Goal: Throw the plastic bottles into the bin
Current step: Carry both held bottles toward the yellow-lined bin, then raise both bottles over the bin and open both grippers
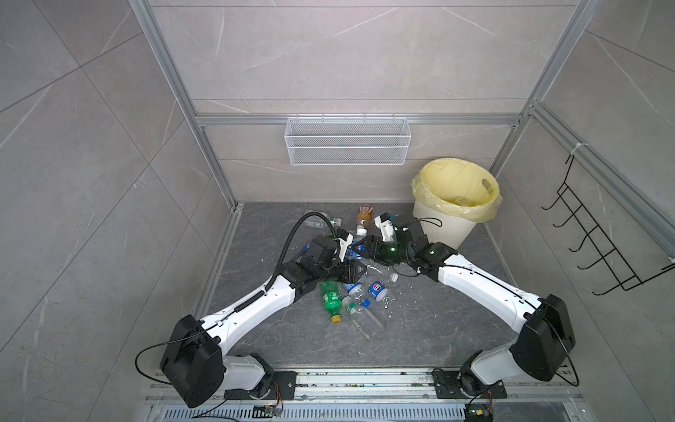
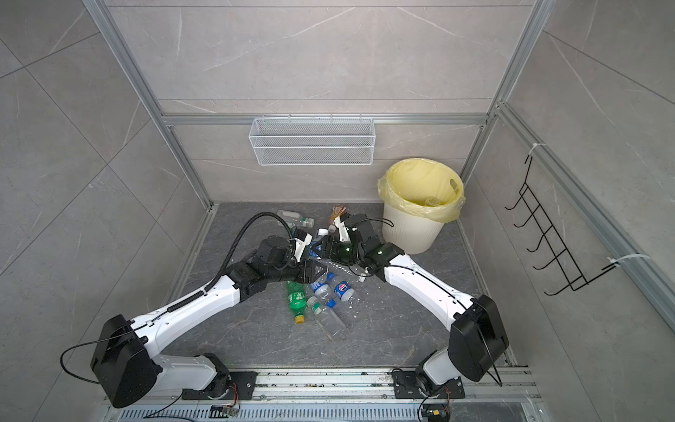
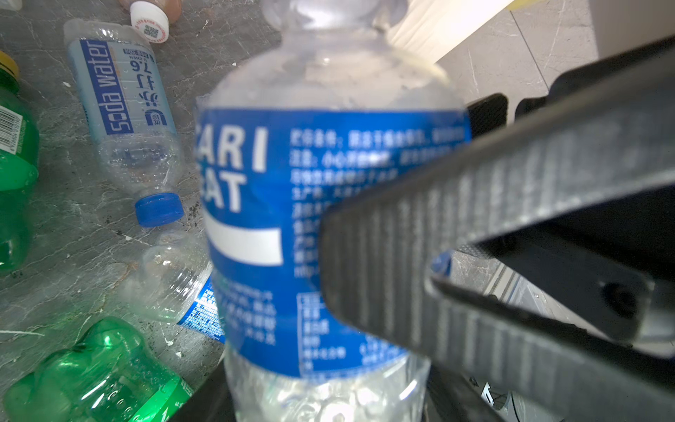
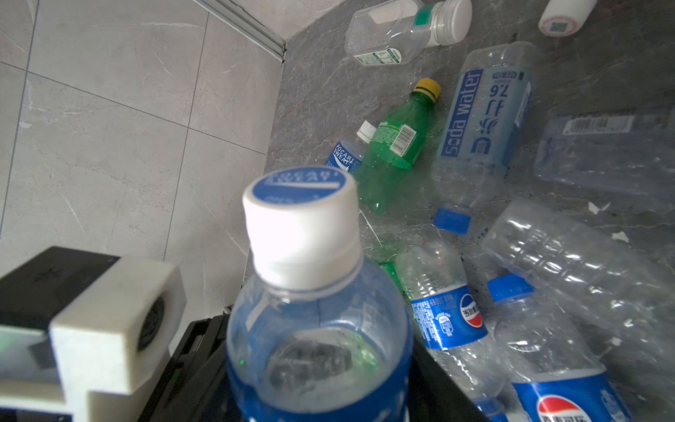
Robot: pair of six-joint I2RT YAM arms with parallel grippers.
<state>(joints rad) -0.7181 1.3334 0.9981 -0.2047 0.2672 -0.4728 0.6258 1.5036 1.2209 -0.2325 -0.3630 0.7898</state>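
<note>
Where loose bottles (image 1: 376,288) lie: dark counter (image 1: 420,329), left of cream ribbed, yellow-bagged bin (image 1: 443,226).
Left end effector (image 1: 354,272): half-open around Pocari bottle (image 3: 255,237) at its base.
Right end effector (image 1: 360,247): half-closed around its label; grip unclear.
Held bottle: clear, blue-labelled, white-capped, raised left of bin.

light: bright, even overhead light is filling both top views | shadows: soft ones are lying under the arms (image 1: 255,303) | glare: yellow bin liner (image 1: 449,182) is glowing | edges: walls (image 1: 73,146) are splaying outward | left wrist: near blue-labelled bottle (image 3: 328,219) is blurring | right wrist: white cap (image 4: 303,234) is washing out
</note>
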